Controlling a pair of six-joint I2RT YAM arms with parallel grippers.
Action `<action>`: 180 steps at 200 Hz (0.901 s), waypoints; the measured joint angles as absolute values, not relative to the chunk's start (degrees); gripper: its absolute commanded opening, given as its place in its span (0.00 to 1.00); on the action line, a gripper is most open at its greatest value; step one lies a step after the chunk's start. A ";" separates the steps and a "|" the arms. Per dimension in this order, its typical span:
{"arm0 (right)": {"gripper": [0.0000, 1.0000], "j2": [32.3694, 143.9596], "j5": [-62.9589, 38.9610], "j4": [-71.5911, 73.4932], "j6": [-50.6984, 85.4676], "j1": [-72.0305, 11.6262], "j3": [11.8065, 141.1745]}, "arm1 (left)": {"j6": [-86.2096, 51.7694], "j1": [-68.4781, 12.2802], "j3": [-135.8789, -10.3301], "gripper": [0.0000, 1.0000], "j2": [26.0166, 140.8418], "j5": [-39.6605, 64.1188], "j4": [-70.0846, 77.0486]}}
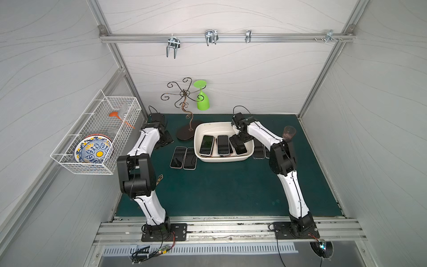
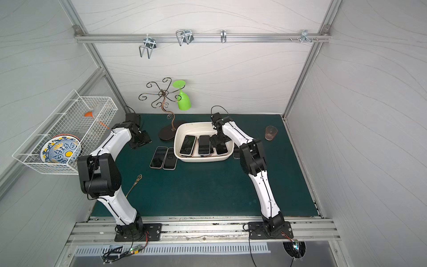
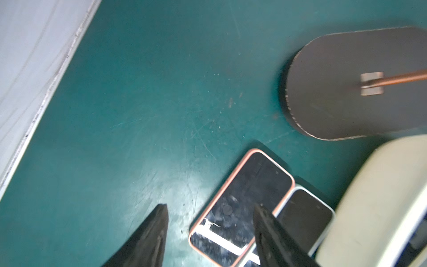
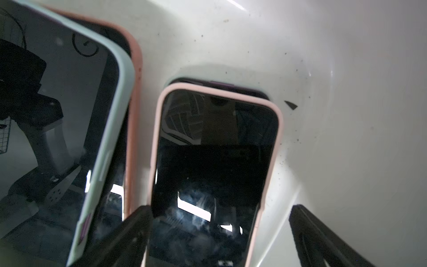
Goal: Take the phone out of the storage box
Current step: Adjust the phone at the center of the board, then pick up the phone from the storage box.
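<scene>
Right gripper over pink-cased phone in the storage box.
My fingers stand apart, the phone between them, unclamped. I judge it stiff, light, glass-slick: take the rubbery case edges. Left gripper fingers apart too, empty.

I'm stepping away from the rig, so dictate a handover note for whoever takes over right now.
Left gripper: open, empty, near two phones lying on the mat beside the storage box.
Right gripper: open, jaws straddling the pink-cased phone in the box, not yet gripped.
Done: those two phones out, another phone partly hidden on the box's other side.
Remaining: more than three phones show in the box; close and lift this one.
</scene>
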State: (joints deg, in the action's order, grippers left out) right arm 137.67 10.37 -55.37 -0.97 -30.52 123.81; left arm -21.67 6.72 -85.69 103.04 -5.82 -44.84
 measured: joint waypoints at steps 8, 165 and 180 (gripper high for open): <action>0.98 137.88 10.35 -55.51 -1.06 -30.52 124.14 | -21.65 6.76 -85.69 0.64 102.19 -5.45 -45.01; 0.98 139.37 8.78 -54.26 0.71 -30.79 123.83 | -20.03 6.59 -84.53 0.64 93.47 -1.43 -45.65; 0.96 139.81 9.06 -54.30 0.71 -30.79 124.07 | -19.92 6.59 -83.92 0.64 93.47 -1.13 -45.60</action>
